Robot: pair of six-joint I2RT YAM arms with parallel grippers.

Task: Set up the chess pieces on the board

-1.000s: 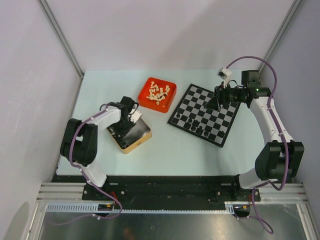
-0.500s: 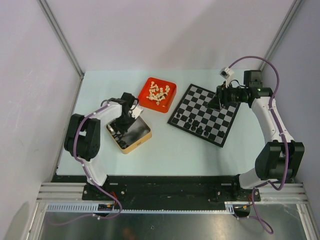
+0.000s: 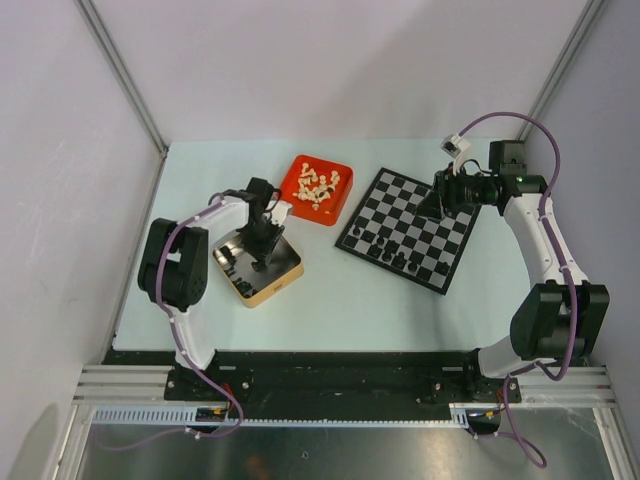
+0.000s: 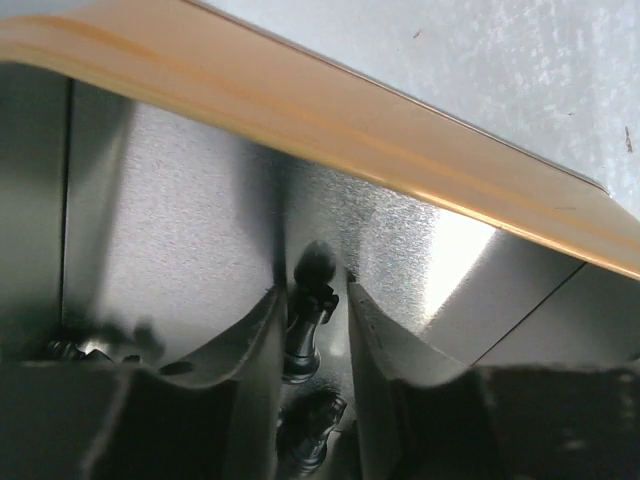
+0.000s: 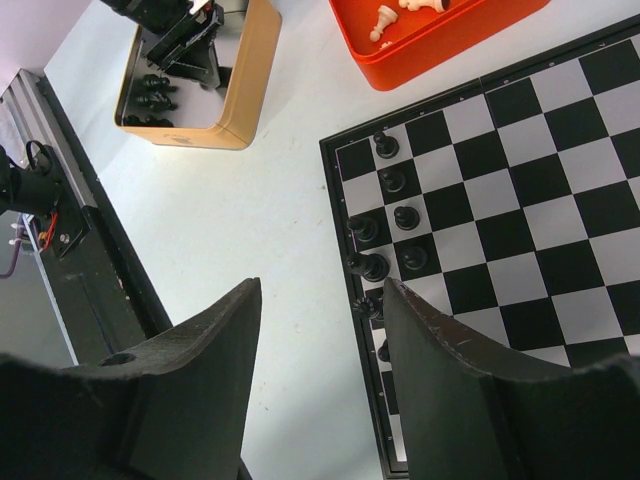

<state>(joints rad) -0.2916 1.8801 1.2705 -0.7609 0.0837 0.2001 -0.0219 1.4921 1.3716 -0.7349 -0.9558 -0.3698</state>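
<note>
Left claw (image 4: 312, 295): open around a black piece (image 4: 303, 335) down in the tin (image 4: 330, 130)
Right claw (image 5: 322, 300): wide apart, empty, hanging over the board (image 5: 560, 215), far side

The top view looked steeply down from above and behind the near edge of the table (image 3: 330, 290), far enough to take all of it in. The left wrist view sat very close, inside the wood-rimmed tin (image 4: 300, 110), facing its metal wall. The right wrist view hung higher, looking down and leftward over the board (image 5: 520, 200); with the top view it shared board, red tray (image 5: 440, 45) and tin.
</note>
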